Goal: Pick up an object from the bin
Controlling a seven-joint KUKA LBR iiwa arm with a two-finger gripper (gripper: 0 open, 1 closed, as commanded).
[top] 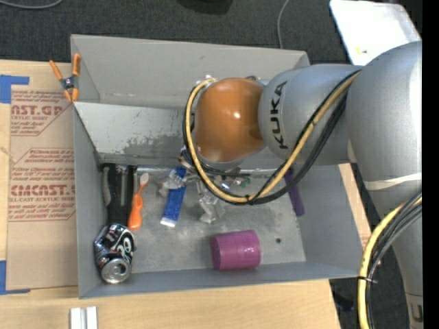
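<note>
the thing nearest my tool was a small blue oblong piece [172, 205]. it lay flat on the floor of the bin [137, 70], a little left of the middle, with its upper end leaning toward the right. the gripper [208, 210] was down just beside it on the right, its metal tip close to the floor. i could not tell whether it touched the blue piece, nor whether it was spread or pressed together. the round orange cover [228, 120] on the wrist and the looped cables [195, 163] sat over most of it from my view.

just above the blue piece there was a smaller blue bit [180, 174], partly under the cables. to the left lay a slim orange piece [136, 210], resting against a black handle [118, 192] that ran along the left wall. below that handle, in the front left corner, a crushed black can [113, 249] lay with its open mouth toward the front wall.

toward the front, right of the middle and apart from the gripper, a purple cylinder [235, 250] lay on its side. a narrow purple strip [295, 199] showed on the right, partly hidden under the arm [384, 115], which came in over the bin's right wall.
</note>
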